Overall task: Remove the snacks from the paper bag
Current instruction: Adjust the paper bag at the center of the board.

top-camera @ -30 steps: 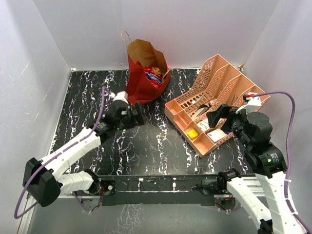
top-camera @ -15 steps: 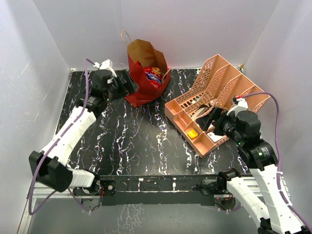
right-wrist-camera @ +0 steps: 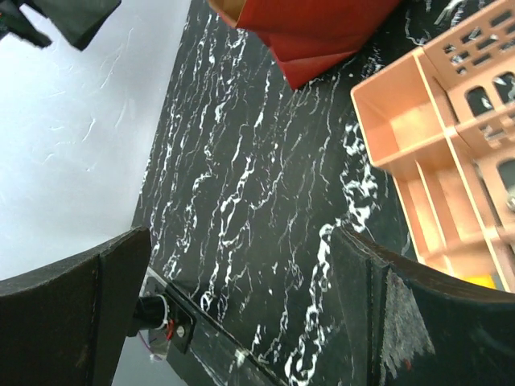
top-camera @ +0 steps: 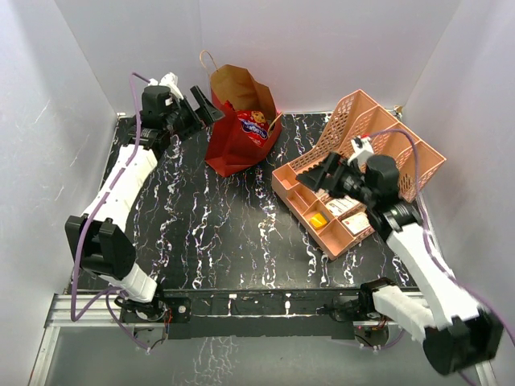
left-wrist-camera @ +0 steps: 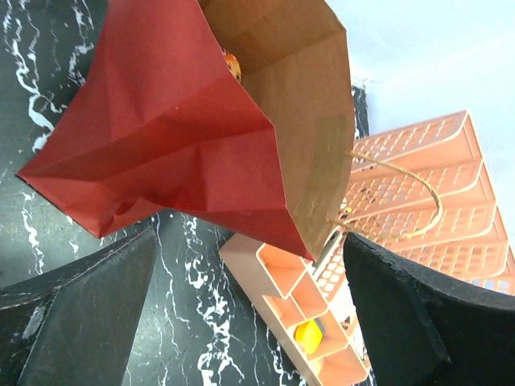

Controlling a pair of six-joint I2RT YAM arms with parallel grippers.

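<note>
— What's nearest?

— The black marbled table. On its right half sits one peach organizer, its low tray end nearest. One yellow block lies in a near compartment, and white cards lie in the compartments just beyond it.

— And the right arm?

— It bends up from its base at the near right. The right gripper hangs over the organizer's left edge, pointing left across the table. Its jaws are spread wide, with nothing between them.

— Where's the bag?

— One red bag stands at the far middle of the table, left of the organizer and apart from it. Its mouth is open upward and shows the brown inside. A thin handle loops above the far rim.

— What's in it?

— One red-orange chip bag with a blue logo shows at the mouth. I can't tell what lies deeper.

— The left arm?

— It stretches from the near left along the left side to the far corner. The left gripper is just left of the bag's rim and points at it. Its jaws are wide and hold nothing.
</note>
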